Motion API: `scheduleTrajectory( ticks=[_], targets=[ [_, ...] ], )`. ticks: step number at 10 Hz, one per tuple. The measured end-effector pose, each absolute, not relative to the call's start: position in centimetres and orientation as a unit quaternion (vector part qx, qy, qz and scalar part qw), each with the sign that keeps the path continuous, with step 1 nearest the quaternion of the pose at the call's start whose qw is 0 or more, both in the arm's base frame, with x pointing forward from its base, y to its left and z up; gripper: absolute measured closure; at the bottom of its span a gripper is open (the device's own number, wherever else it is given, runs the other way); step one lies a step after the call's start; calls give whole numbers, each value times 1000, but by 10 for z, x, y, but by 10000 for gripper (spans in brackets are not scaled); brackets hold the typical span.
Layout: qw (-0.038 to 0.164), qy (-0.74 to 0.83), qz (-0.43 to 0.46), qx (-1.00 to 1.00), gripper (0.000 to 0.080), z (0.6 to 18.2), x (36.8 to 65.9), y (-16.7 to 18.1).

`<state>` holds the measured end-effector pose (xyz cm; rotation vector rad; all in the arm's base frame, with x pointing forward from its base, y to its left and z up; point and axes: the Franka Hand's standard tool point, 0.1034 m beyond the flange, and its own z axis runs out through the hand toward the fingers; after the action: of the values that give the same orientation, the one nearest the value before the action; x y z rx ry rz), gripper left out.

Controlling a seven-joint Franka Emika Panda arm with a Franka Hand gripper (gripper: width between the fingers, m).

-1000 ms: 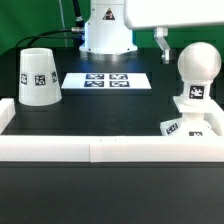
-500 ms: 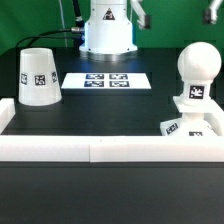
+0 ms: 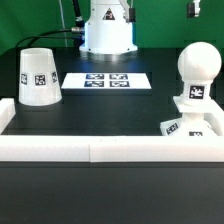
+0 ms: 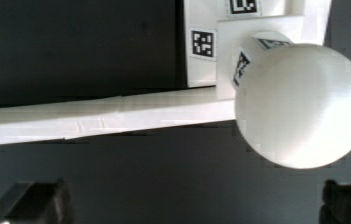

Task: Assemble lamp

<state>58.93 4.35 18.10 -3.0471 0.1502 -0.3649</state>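
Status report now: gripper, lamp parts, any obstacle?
Gripper open, empty, above bulb. Bulb upright on base; shade apart. Nothing in the way.

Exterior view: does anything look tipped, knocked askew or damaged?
Nothing stands out. The shade stands upright at the exterior view's left, the bulb sits upright on the base at its right, and the marker board lies flat.

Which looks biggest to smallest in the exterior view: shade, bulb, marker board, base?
1. shade, the largest outline.
2. marker board, long but thin.
3. bulb.
4. base, partly cut off at the edge, so its rank is unsure.
The bulb sits nearer the camera than the board, so 2 and 3 are close.
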Motion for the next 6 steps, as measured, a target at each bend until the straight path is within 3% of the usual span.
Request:
scheduleTrajectory(
  ticks=[3, 6],
  targets=[
    [36, 54, -108, -992, 100, 176, 580, 40],
    [58, 91, -65, -992, 100, 153, 529, 9]
  ],
)
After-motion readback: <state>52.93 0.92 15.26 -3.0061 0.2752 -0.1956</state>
